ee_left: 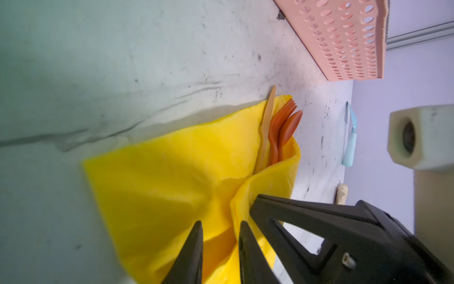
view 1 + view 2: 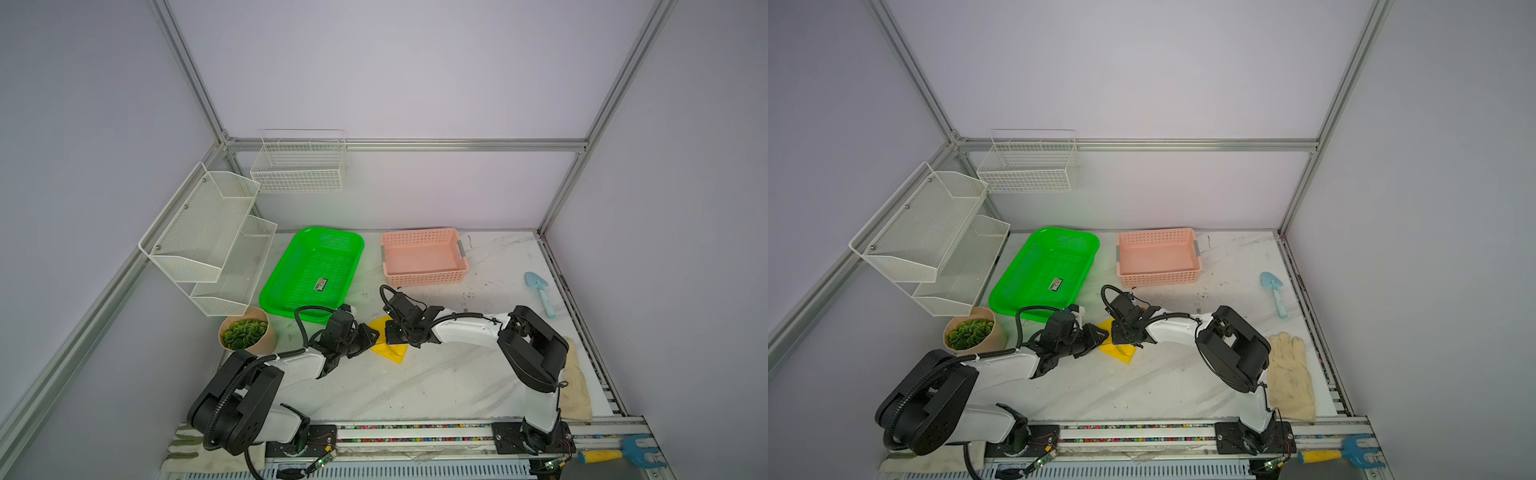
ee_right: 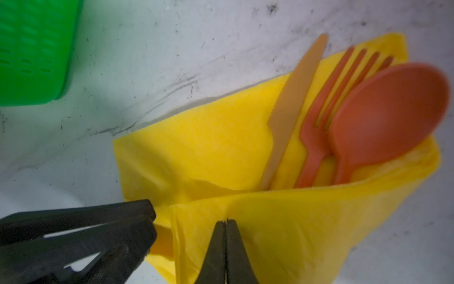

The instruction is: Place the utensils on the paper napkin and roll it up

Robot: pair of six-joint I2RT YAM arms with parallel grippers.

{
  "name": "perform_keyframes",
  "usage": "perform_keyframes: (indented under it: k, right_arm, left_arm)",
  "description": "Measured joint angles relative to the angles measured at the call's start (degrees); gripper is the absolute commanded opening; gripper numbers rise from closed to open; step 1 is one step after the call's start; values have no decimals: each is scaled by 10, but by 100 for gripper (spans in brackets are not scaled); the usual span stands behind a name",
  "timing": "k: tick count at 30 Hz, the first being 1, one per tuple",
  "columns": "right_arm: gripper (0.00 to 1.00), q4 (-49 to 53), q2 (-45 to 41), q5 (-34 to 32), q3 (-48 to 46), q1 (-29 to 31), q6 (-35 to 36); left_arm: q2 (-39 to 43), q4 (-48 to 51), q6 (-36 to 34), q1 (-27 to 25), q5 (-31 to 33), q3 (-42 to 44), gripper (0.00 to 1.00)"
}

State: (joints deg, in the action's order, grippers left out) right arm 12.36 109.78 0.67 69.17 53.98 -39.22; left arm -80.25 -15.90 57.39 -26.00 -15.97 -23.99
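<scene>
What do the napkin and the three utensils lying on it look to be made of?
The napkin looks like thin yellow paper with a matte finish. It creases and folds softly. The spoon and fork look like orange plastic, smooth with a satin finish, each moulded in one piece. The knife is tan and matte. It may be plastic or a wood-fibre blend, which I cannot tell.

Two robot arms, the left arm (image 2: 297,365) and the right arm (image 2: 465,332), each have glossy white shells between bulky, rounded black joint housings. They are mounted on flat black base plates (image 2: 513,436) trailing thin red wires. Ribbed black cable conduit (image 2: 232,382) runs along each arm. The left gripper (image 1: 221,222) and right gripper (image 3: 226,220) have matte black tapered fingers with triangular cut-outs, and the right one shows a silver screw.
</scene>
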Motion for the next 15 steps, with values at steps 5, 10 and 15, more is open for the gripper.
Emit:
perform_keyframes:
  k: [5,10,15]
  right_arm:
    - [6,-14,-7,6,-16,-3,-4]
    - [5,-23,-14,8,-23,-3,-6]
    - [5,-33,-15,9,-24,-4,-8]
  left_arm:
    - [-3,-7,-9,0,-18,-17,27]
    - [-3,2,-20,0,-24,-31,27]
    - [-24,16,-32,0,-27,-37,32]
